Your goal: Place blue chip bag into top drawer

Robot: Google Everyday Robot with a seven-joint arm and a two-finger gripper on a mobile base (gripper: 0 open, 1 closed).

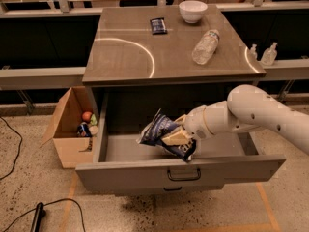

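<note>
The blue chip bag (163, 132) is a crinkled navy foil bag, tilted, low inside the open top drawer (140, 168), near its middle. My gripper (177, 136) reaches in from the right on a white arm and is opening at the bag's right side. The drawer is pulled out wide, with a dark bail handle (184, 175) centred on its grey front panel. The bag's underside is hidden by the front panel, so I cannot tell if it touches the drawer floor.
On the counter top (130, 57) lie a small dark blue packet (158, 25), a white bowl (192, 10) and a water bottle (205, 46) on its side. A cardboard box (72, 129) with small items stands left of the drawer. A lower handle (172, 189) shows below.
</note>
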